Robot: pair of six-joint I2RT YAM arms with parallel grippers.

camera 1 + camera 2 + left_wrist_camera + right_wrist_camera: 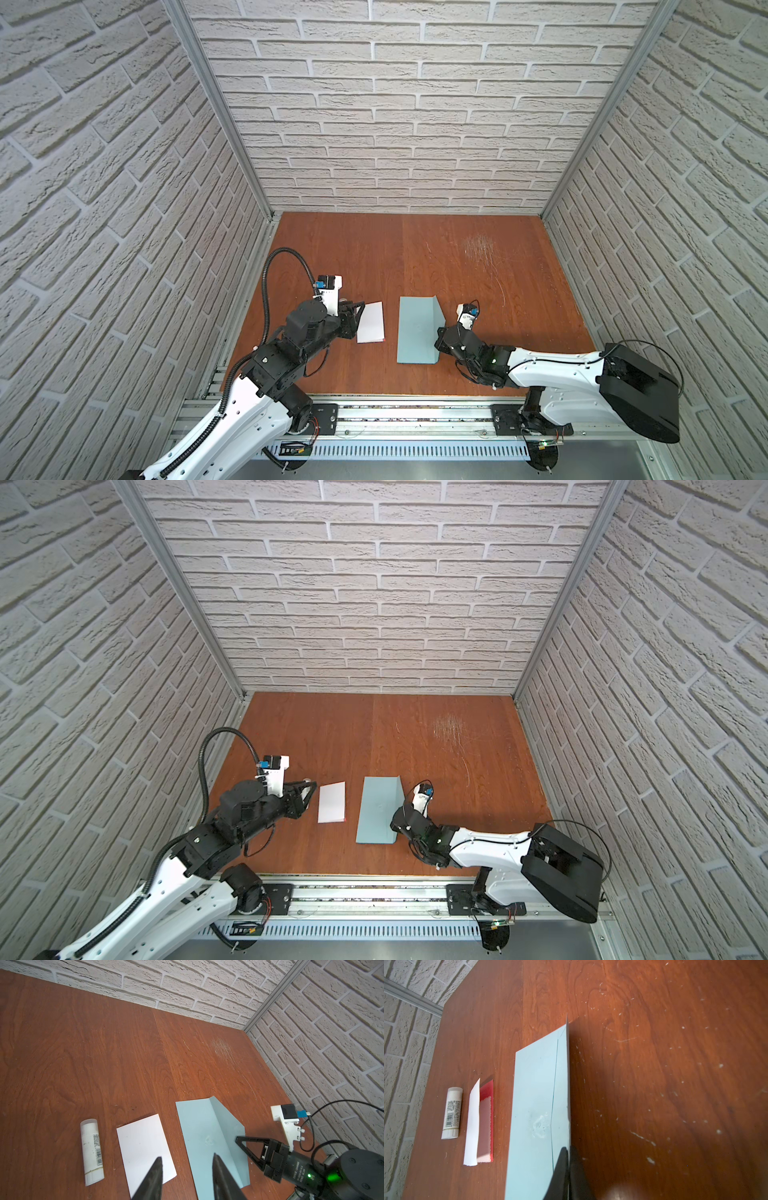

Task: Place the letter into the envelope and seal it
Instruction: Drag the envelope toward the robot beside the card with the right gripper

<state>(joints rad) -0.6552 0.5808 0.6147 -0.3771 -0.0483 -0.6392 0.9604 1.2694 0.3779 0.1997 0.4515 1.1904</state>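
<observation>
Top views both showed a reddish wooden bench (pixel 457 257) walled by pale brick. Toward its 6 o'clock side lay the envelope (pixel 417 330), light blue-grey and long, with its flap (pixel 438 311) standing up along the 3 o'clock edge. The right jaws were clenched at that edge and appeared to pinch the flap upright.

At 9 o'clock of the envelope, apart from it, the letter (pixel 371 322) rested on the bench. In the right wrist view it was a folded card (pixel 473 1126), with its white cover lifted slightly over a red and pink inside. The left jaws sat at the letter's 9 o'clock edge, parted and empty. A small white stick (pixel 91 1151) lay just beyond the letter at 9 o'clock, seen in the left wrist view.

Both papers looked light and thin. The letter seemed stiff enough to slide but likely to skate on the smooth wood. Its raised cover edge seemed the best place to take hold. The envelope would probably crease easily, so it called for a gentle hold on the flap.
</observation>
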